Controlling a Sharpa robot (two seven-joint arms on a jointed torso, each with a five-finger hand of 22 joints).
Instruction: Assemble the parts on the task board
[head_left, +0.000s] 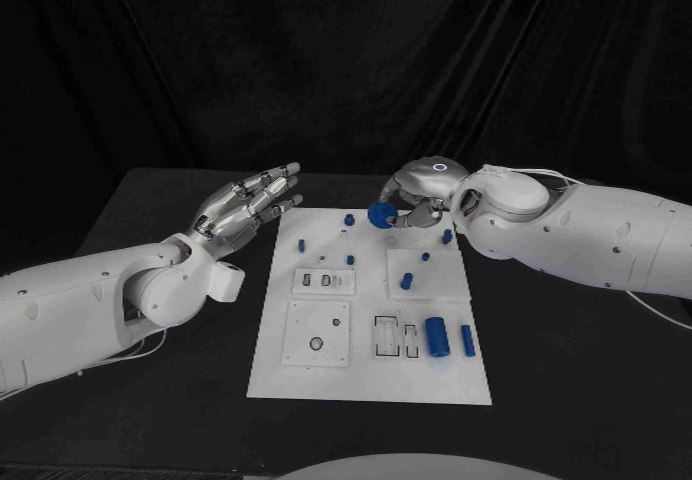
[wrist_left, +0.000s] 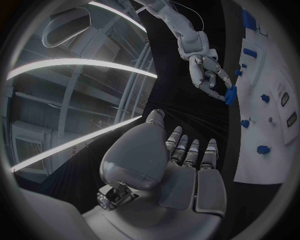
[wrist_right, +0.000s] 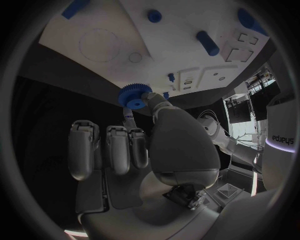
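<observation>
Above the far end of the task board (head_left: 368, 375), the right hand (head_left: 418, 195) carries a blue gear (head_left: 381, 214), and I judge it is held there because the gear must go down on a post or seat of the board near that end. The gear is pinched at its rim between the thumb and one finger (wrist_right: 129, 120), as the right wrist view shows well; the other fingers (wrist_right: 115, 150) are curled in beside each other and touch nothing. The gear seems to be lifted a little off the white surface (the head view does not let me be sure of it).

The left hand (head_left: 248, 203) stands beside the left edge of the board, near its far corner, with the palm turned toward the board. Its fingers (wrist_left: 190, 150) are stretched out, close together, and it holds nothing. I think it waits there to leave room for the other arm, or to steady the board if needed.

On the board the other parts rest: several small blue pegs (head_left: 348, 218) stand upright in the far half, and two blue cylinders (head_left: 436, 337) lie near the right edge in the near half, beside narrow slots.
</observation>
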